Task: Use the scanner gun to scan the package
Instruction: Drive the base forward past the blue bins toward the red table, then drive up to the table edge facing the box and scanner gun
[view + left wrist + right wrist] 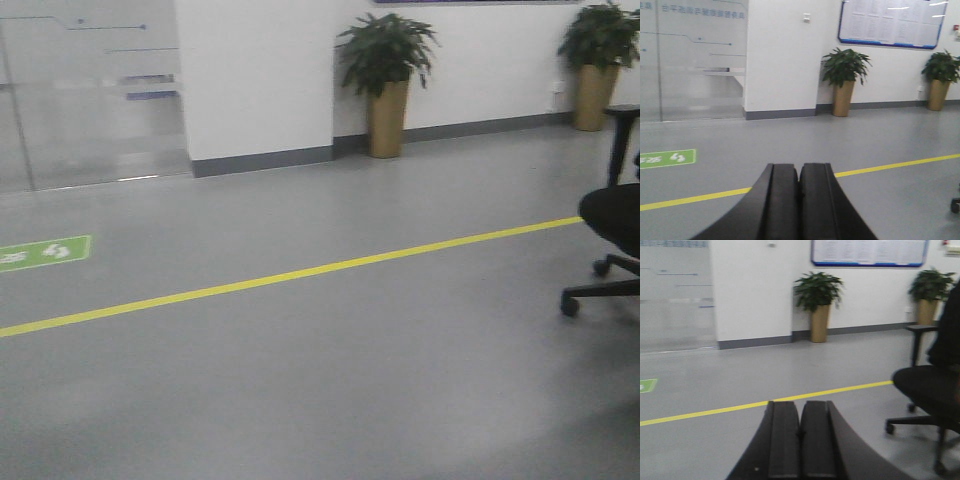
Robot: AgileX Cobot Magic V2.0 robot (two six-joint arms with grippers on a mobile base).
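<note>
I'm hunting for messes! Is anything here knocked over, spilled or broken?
Nothing is spilled or broken. The near potted plant and far potted plant stand upright, the yellow floor line runs unbroken, and the office chair stands on its wheels. The left gripper and right gripper are both shut, holding nothing.

Grey floor (300, 400) w/ yellow line (300, 272) running across, green sticker (45, 252) at left edge. Two potted plants (387, 85) (598, 65) along the white wall, glass partition (90, 90) left, black office chair (612, 240) right, notice board (890, 22) above plants.

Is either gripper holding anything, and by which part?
Nothing is held. The black left gripper and black right gripper are both shut with nothing between their jaws.
</note>
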